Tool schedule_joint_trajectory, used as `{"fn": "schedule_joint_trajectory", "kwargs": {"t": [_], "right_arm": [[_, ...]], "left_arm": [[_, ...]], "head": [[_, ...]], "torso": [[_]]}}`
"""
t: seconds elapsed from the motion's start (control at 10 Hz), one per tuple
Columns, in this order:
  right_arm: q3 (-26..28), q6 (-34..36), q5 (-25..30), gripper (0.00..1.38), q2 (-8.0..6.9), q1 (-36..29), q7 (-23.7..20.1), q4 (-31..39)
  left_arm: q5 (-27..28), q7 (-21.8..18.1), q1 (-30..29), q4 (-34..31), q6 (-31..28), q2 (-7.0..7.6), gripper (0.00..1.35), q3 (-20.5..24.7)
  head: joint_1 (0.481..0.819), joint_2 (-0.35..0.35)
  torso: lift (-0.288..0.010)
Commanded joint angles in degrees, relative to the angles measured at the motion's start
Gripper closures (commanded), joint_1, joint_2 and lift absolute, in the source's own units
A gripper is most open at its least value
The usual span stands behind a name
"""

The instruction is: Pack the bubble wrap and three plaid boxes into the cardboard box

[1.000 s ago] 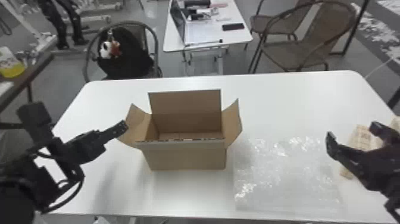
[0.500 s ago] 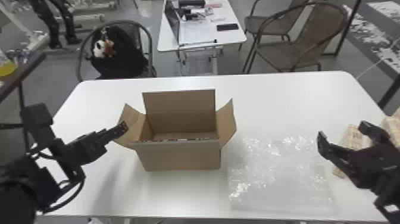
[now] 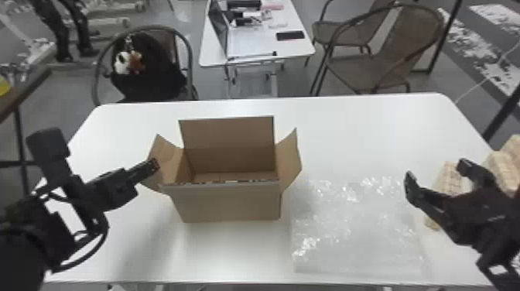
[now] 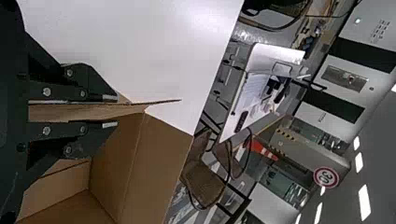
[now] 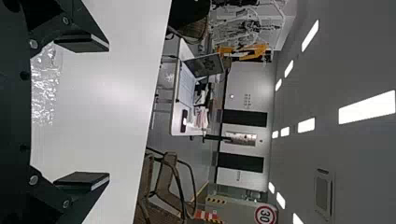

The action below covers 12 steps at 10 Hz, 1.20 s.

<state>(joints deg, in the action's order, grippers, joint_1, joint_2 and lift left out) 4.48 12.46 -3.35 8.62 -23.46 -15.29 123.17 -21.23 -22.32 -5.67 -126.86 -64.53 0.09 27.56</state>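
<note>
The right tool (image 3: 437, 172) is spread wide near the plaid boxes (image 3: 449, 178); the left tool (image 4: 116, 112) has a narrow gap around a flap (image 3: 164, 153). Bubble wrap (image 3: 348, 228) lies beside the cardboard box (image 3: 228, 203). Loading seems due: likely lower the right tool and pinch the wrap.

brown cardboard box (image 3: 232, 203), white table (image 3: 367, 131)
</note>
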Motion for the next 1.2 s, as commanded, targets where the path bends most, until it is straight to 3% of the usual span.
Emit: {"fn": "schedule_joint_trajectory", "kwargs": {"t": [0.0,0.1,0.4,0.5,0.6,0.7,1.0,1.1], "right_arm": [[0.0,-0.1,-0.2,0.3,0.09,0.0,0.0,-0.1],[0.0,-0.1,-0.3,0.3,0.09,0.0,0.0,-0.2],[-0.4,1.5,-2.8,0.3,0.26,0.3,0.0,-1.5],[-2.0,3.7,-3.5,0.3,1.49,1.1,-0.1,-1.6],[-3.9,8.7,-4.4,0.3,2.72,2.4,0.0,-0.6],[-4.7,14.7,-5.3,0.3,2.99,3.1,0.3,0.3],[-5.7,26.0,-11.1,0.3,2.99,3.7,6.2,-0.2],[-6.5,28.1,-14.0,0.3,2.99,5.5,6.3,-2.8]], "left_arm": [[0.8,0.0,0.0,-0.2,0.5,-0.24,1.16,0.0],[1.0,0.2,-0.2,-0.3,1.2,-0.24,1.22,0.0],[0.8,0.4,-0.3,-0.5,1.7,-0.24,1.22,0.1],[0.8,0.4,-0.6,-0.5,1.9,-0.24,1.22,0.4],[0.8,0.4,-0.7,-0.5,1.9,-0.24,1.22,0.4],[0.8,0.7,-0.7,-0.5,1.9,-0.24,1.22,0.1],[0.9,1.4,-1.3,-0.5,2.0,-0.24,1.22,-0.1],[0.9,1.4,-1.3,-0.5,2.0,-0.24,1.22,-0.2]], "head": [[0.695,0.095],[0.695,0.096],[0.695,0.104],[0.695,0.107],[0.695,0.113],[0.695,0.128],[0.695,0.151],[0.695,0.153]], "torso": [[-0.148],[-0.148],[-0.148],[-0.148],[-0.148],[-0.148],[-0.148],[-0.148]]}}
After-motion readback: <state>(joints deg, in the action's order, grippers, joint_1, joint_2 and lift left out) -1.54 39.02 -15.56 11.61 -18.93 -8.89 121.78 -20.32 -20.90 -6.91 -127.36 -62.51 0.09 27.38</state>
